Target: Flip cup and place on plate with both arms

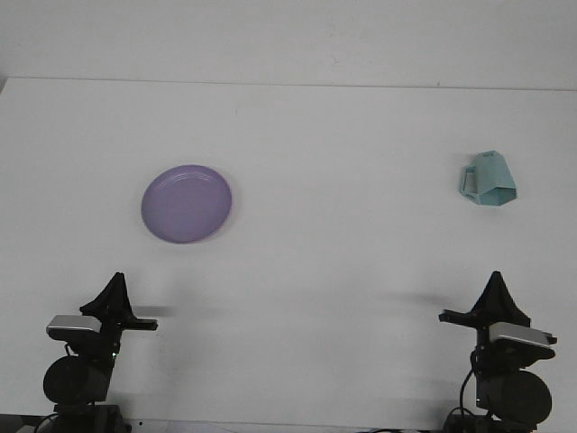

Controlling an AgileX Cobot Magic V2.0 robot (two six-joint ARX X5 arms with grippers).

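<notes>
A pale teal cup (488, 180) with a handle on its left side lies on its side on the white table at the right. A round purple plate (187, 204) rests flat at the left centre, with nothing on it. My left gripper (114, 287) stays low at the near left edge, well short of the plate. My right gripper (495, 287) is low at the near right edge, roughly below the cup and far from it. Each gripper shows only as a dark pointed shape.
The white table (343, 225) runs back to a pale wall. Both arm bases with their camera mounts sit at the bottom corners.
</notes>
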